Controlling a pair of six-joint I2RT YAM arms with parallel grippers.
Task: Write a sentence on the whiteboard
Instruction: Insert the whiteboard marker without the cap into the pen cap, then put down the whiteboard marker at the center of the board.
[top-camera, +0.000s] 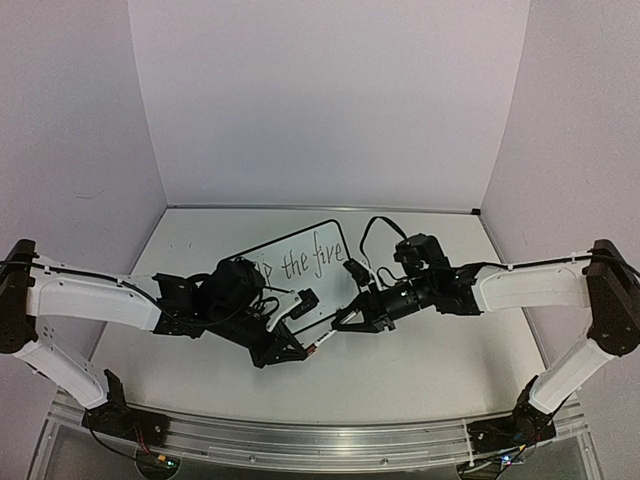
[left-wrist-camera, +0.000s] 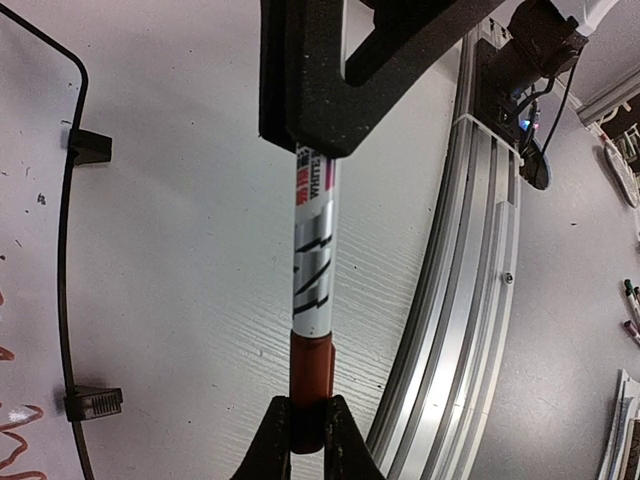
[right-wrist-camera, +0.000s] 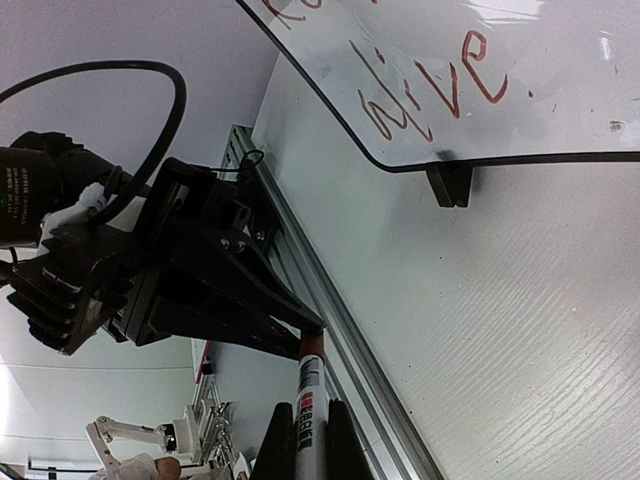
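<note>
Left wrist: marker (left-wrist-camera: 314, 270) in left claw (left-wrist-camera: 308, 415)

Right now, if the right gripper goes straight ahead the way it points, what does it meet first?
The right gripper would meet the left gripper, along the marker both grip; the whiteboard lies off that line.

From where I stand, the middle of the table (top-camera: 450, 385) is crowded. The left gripper (top-camera: 300, 350) and right gripper (top-camera: 340, 323) meet tip to tip, both clamped on one marker (top-camera: 321, 340) just off the near edge of the whiteboard (top-camera: 300, 262), so there is no way through between them. The left wrist covers the board's left part. A black cable (top-camera: 362, 235) loops up just beside its right edge. Open tabletop lies near right, near left and along the back wall (top-camera: 320, 100). The metal rail (top-camera: 300, 440) bounds the near side.
</note>
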